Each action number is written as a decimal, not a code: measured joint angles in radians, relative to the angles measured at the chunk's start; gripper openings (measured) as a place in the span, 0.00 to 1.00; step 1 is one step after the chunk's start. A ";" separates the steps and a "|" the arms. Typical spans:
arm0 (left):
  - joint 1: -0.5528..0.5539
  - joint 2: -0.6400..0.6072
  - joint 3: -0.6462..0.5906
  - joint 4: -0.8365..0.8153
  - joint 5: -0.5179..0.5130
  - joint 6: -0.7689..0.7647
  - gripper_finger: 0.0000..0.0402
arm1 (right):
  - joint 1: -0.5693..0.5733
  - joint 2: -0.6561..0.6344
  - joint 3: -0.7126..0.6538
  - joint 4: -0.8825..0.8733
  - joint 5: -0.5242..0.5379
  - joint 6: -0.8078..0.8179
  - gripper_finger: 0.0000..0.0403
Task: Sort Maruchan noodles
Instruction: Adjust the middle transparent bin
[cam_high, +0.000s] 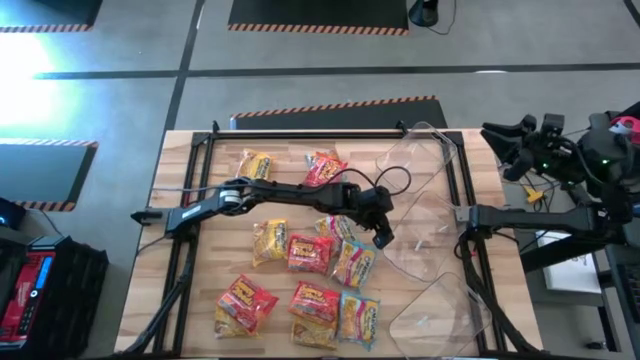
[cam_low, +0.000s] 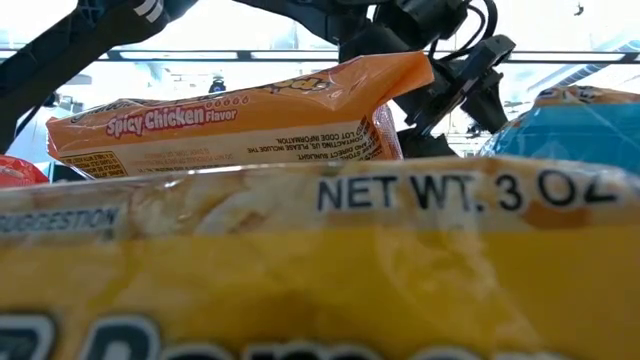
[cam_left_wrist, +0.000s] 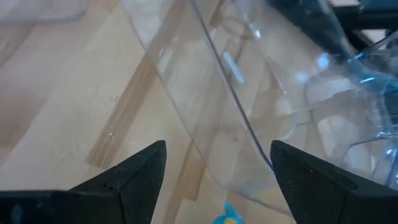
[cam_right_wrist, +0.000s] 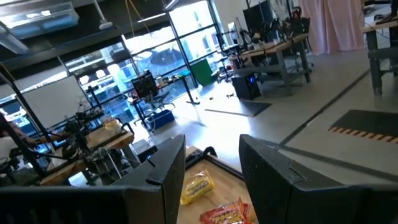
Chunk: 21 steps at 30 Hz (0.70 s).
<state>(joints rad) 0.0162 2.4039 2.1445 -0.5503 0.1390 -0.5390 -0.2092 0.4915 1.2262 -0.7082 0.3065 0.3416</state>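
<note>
The left gripper (cam_high: 383, 238) is seen from above reaching across the wooden table (cam_high: 200, 230) to the edge of the clear plastic tubs (cam_high: 430, 200). Its jaws are spread wide and nothing is held between them. In the left wrist view the two dark fingers (cam_left_wrist: 134, 174) stand well apart, and between and beyond them only bare wood and the curved wall of a clear tub (cam_left_wrist: 249, 137) are seen; a scrap of a light blue packet (cam_left_wrist: 227, 214) shows just under the gap between the fingers.

The Maruchan noodles (cam_high: 300, 270) lie scattered behind and beside the left jaws. A blue and yellow packet (cam_high: 345, 255) lies just beside the fingertips. A yellow packet (cam_high: 255, 163) and a red packet (cam_high: 325, 168) lie well apart from the jaws, at the table's far side. The remaining red, yellow and blue packets are clustered towards the near edge.

In the low view an orange Spicy Chicken packet (cam_low: 230, 125) is seen propped behind a yellow packet (cam_low: 320, 280) that fills the foreground.

The right gripper (cam_right_wrist: 211, 180) is held at the table's right side, above the surface, pointing across the room. Its jaws are partly open and nothing is gripped.
</note>
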 joint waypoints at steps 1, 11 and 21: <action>0.000 0.000 0.012 -0.003 0.001 0.002 0.67 | 0.000 0.000 0.003 -0.004 0.000 -0.002 0.35; -0.002 0.000 0.097 -0.141 -0.062 0.037 0.67 | 0.000 0.001 0.005 -0.071 0.008 0.003 0.35; -0.018 0.002 0.084 -0.251 -0.108 0.035 0.67 | 0.000 0.001 0.004 -0.104 0.009 0.004 0.35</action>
<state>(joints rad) -0.0021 2.4054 2.2284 -0.8012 0.0315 -0.5045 -0.2096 0.4927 1.2301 -0.8120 0.3153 0.3455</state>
